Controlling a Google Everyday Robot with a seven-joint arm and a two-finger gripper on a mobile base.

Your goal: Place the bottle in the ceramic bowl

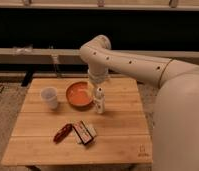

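Observation:
The slim white bottle [99,101] stands upright on the wooden table [118,130], just right of the orange-red ceramic bowl [79,94]. The bowl looks empty. My gripper [98,85] hangs from the white arm directly above the bottle's cap, close to it. The arm reaches in from the right.
A white cup [50,97] stands left of the bowl. A red-brown snack packet [62,132] and a small dark box [84,132] lie at the table's front. A dark bench or rail runs behind the table.

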